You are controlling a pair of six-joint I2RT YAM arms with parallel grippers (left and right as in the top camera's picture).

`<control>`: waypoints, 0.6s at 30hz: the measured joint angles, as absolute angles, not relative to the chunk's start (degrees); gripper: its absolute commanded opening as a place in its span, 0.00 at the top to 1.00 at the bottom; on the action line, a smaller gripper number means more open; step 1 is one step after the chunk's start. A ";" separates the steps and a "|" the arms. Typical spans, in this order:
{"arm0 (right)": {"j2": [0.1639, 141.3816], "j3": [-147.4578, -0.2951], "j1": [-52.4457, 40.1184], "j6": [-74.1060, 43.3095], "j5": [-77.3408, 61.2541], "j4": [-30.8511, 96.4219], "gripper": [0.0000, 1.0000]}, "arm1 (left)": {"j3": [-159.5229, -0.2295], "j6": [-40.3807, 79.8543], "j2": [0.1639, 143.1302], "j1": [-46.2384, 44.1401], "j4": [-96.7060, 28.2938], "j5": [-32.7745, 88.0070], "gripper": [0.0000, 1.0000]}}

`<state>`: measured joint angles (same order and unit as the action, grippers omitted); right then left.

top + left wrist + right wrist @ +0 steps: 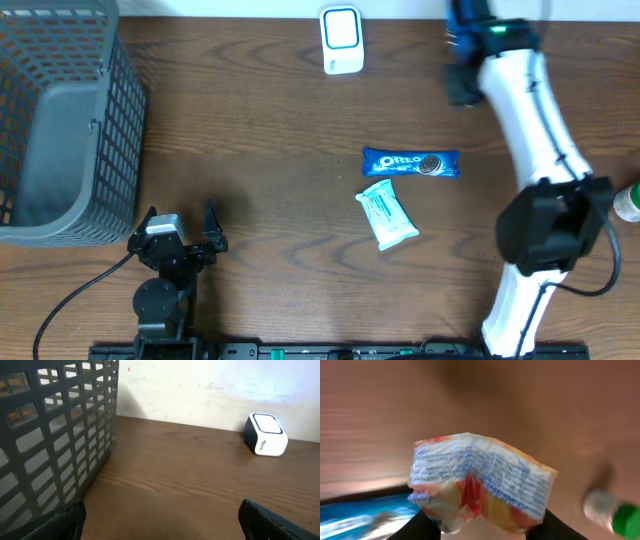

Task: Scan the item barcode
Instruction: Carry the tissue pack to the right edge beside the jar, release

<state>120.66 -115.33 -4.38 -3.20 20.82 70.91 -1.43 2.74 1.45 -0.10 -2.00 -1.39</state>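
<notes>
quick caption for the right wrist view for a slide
Right gripper pinching a crinkled snack packet over the wooden table, blue packet and green-capped bottle blurred beyond.

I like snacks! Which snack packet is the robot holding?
The orange-and-white packet, pinched in the right gripper. The blue Oreo pack and the pale blue packet lie on the table.

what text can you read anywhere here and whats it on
"OREO": on the blue cookie packet.
light blue packet: print too small to read.
scanner: side marking too small to read.
orange and white packet: fine print blurred, unreadable.
</notes>
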 measured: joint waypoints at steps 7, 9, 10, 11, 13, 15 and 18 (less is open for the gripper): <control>122.37 -107.81 16.58 -5.52 18.98 62.50 0.55 | -1.43 2.74 1.45 -0.10 -1.98 -1.39 0.02; 122.34 -105.08 21.15 -6.04 18.15 57.60 0.52 | -1.43 2.74 1.45 -0.10 -1.98 -1.39 0.02; 122.34 -103.94 22.81 -6.13 17.89 56.23 0.50 | -1.43 2.74 1.48 -0.10 -1.98 -1.41 0.02; 122.34 -102.37 24.77 -6.44 17.54 54.39 0.46 | -1.43 2.74 1.45 -0.10 -1.98 -1.41 0.02; 122.37 -99.70 27.77 -7.25 16.60 51.59 0.44 | -1.43 2.74 1.45 -0.10 -1.98 -1.41 0.02; 122.41 -97.08 30.57 -7.84 14.11 49.52 0.24 | -1.43 2.74 1.45 -0.10 -1.98 -1.41 0.02; 122.41 -95.96 32.34 -8.60 10.79 48.18 0.01 | -1.43 2.74 1.45 -0.10 -1.98 -1.41 0.02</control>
<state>122.41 -95.96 32.34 -8.60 10.79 48.18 -1.43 2.74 1.45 -0.10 -1.98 -1.41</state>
